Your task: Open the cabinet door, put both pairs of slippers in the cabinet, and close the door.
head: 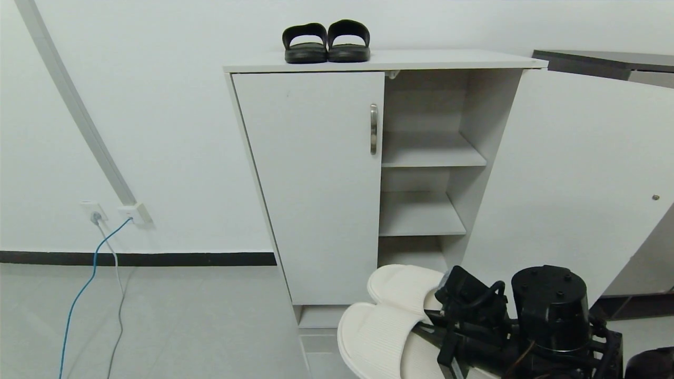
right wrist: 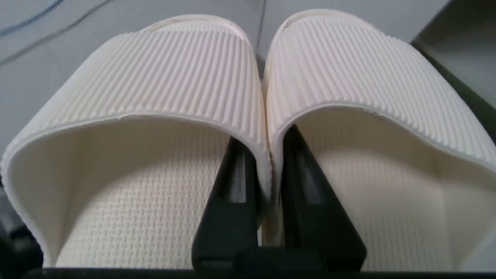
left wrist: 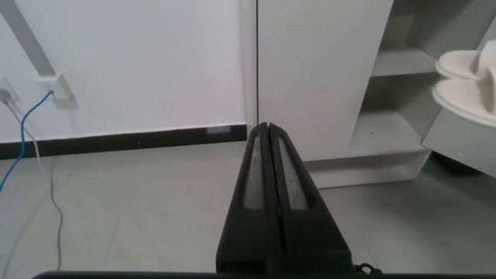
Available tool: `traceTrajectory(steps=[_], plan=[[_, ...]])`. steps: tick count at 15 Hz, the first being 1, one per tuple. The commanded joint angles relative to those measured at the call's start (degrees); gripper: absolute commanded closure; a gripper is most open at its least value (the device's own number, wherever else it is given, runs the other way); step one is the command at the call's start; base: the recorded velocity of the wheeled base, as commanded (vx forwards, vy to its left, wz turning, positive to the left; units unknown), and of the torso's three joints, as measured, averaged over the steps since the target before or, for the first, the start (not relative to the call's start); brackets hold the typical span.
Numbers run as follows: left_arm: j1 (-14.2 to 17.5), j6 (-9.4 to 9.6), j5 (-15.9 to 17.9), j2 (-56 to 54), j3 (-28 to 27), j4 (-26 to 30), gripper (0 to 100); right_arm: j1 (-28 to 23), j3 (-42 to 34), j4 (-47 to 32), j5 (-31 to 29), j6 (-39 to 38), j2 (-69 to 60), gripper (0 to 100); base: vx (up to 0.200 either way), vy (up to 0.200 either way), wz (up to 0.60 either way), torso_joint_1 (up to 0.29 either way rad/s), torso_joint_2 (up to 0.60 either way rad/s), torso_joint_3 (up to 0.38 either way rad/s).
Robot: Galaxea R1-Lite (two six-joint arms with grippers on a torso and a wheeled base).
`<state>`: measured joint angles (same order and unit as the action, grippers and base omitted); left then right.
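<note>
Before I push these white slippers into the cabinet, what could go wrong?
The right gripper pinches the white slippers only by their inner edges, so one may slide free on the way. Held side by side, the pair looks wide for the open half; a toe could catch the closed door or a shelf. A bump might shake the black slippers off the cabinet top.

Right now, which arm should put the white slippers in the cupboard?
Right. The right gripper pinches the white slippers in front of the open shelves; the left gripper is shut, holding nothing.
</note>
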<state>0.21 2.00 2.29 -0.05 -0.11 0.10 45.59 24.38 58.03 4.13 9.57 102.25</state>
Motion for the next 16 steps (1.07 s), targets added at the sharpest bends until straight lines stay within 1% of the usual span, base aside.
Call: traceTrajectory(steps=[1,2,3,4,5,7,9,10,12,16], plan=[[-0.03,-0.07,-0.01,0.05,0.02,-0.01,100,4.33,1.90,3.85,-7.12,-5.79,3.65,100,0.000,0.000,0.00,0.000,0.00,0.000],[-0.03,-0.15,-0.01,0.05,-0.07,0.08,100,5.82,4.10,7.01,-11.95,-9.66,6.03,100,0.000,0.000,0.00,0.000,0.00,0.000],[-0.03,-0.24,-0.01,0.05,0.02,0.08,100,6.35,7.00,8.42,-15.91,-11.06,8.58,100,0.000,0.000,0.00,0.000,0.00,0.000],[-0.03,-0.42,-0.09,0.05,-0.07,0.08,100,6.35,9.19,8.51,-18.81,-11.42,10.16,100,0.000,0.000,0.00,0.000,0.00,0.000],[-0.03,-0.77,-0.18,0.05,-0.07,0.08,100,6.35,11.92,8.77,-23.47,-11.85,12.62,100,0.000,0.000,0.00,0.000,0.00,0.000],[-0.03,-0.77,-0.27,0.05,-0.07,0.08,100,6.26,16.49,10.18,-31.03,-12.91,16.66,100,0.000,0.000,0.00,0.000,0.00,0.000],[-0.03,-0.77,-0.27,0.05,-0.07,0.08,100,6.26,20.88,10.35,-40.70,-12.91,20.70,100,0.000,0.000,0.00,0.000,0.00,0.000],[-0.03,-0.77,-0.27,0.05,-0.07,0.08,100,6.17,22.64,10.35,-44.12,-12.82,22.11,100,0.000,0.000,0.00,0.000,0.00,0.000],[-0.03,-0.77,-0.27,0.05,-0.07,0.08,100,5.74,24.22,10.35,-46.67,-12.82,22.99,100,0.000,0.000,0.00,0.000,0.00,0.000],[-0.03,-0.77,-0.27,0.05,-0.07,0.08,100,4.07,24.57,10.35,-47.46,-12.82,23.78,100,0.000,-0.200,0.00,0.001,0.00,0.001]])
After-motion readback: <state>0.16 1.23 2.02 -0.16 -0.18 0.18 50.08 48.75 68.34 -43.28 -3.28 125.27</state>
